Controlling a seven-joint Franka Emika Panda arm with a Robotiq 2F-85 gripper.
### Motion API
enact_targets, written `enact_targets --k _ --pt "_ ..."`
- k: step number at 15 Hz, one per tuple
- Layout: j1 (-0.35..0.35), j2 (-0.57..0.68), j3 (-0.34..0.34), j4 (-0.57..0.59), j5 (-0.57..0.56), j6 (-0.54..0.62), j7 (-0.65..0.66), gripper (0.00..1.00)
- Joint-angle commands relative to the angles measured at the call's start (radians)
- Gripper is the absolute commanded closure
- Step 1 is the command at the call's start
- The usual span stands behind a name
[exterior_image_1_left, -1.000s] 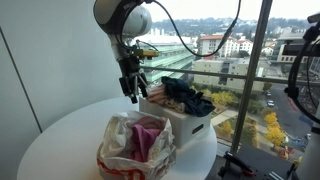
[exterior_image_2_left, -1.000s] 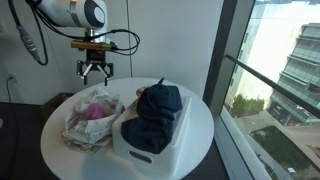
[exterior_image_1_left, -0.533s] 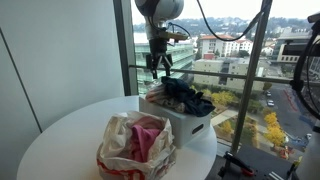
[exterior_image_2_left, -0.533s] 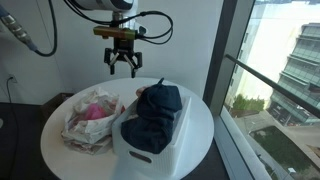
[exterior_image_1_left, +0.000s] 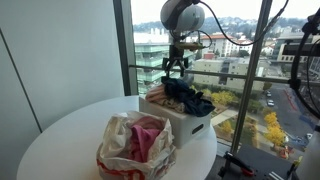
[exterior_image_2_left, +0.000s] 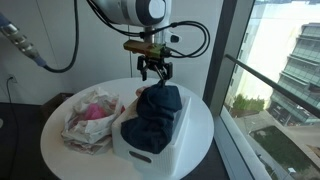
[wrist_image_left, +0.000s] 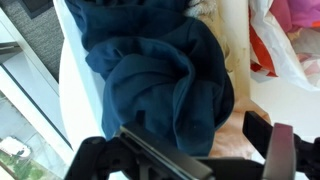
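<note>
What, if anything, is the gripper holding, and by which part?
Nothing is held. The gripper hangs open above the dark blue garment heaped in the white bin, with nothing between its jaws.

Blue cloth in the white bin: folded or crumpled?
Crumpled. The blue cloth lies in a loose heap of irregular folds, piled above the rim of the white bin.

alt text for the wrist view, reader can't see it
A crumpled dark blue cloth fills a white rectangular plastic bin, seen from above. The open black gripper hangs over it at the bottom edge. A crinkled plastic bag with pink contents lies beside the bin at upper right.
</note>
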Motion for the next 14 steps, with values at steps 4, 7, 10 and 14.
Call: enact_targets --k 4,7,10,14 --pt "-0.001 0.135 -0.006 0.043 -0.002 0.209 0.098 0.00" --pt "0.003 0.180 -0.015 0.059 -0.032 0.238 0.146 0.25" --pt "0.004 0.167 -0.019 0.030 -0.039 0.262 0.176 0.43" --pt "0.012 0.134 -0.023 -0.010 -0.053 0.266 0.222 0.72"
